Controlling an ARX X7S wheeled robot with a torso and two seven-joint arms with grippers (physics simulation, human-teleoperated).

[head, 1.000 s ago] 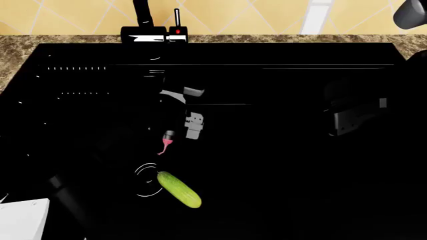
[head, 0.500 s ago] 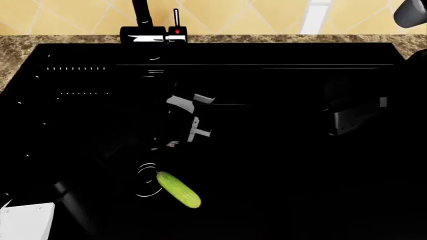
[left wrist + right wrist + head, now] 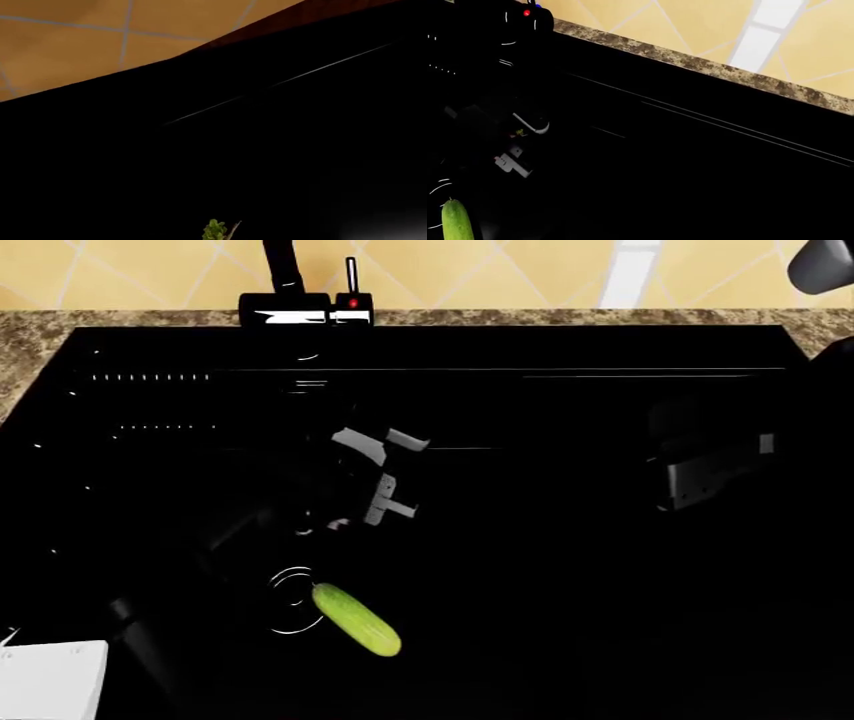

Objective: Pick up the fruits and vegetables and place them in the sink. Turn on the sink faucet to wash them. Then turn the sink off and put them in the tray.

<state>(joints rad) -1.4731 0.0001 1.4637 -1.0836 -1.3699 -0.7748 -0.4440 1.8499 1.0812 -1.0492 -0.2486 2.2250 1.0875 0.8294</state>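
Where the sink lies black, smooth pale-green cucumber.

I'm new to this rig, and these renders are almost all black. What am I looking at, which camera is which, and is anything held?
It is a simulated two-armed robot at a black sink. The wide picture is from its head, looking down. The other two come from cameras near each gripper. Both arms are black too, so only grey parts show: the left gripper mid-basin, the right gripper further right. At the back stands the faucet with its red-dotted lever. A cucumber lies in the basin, untouched. The left wrist view shows a green leafy tuft close by, probably the radish's top, but neither gripper's hold can be confirmed.
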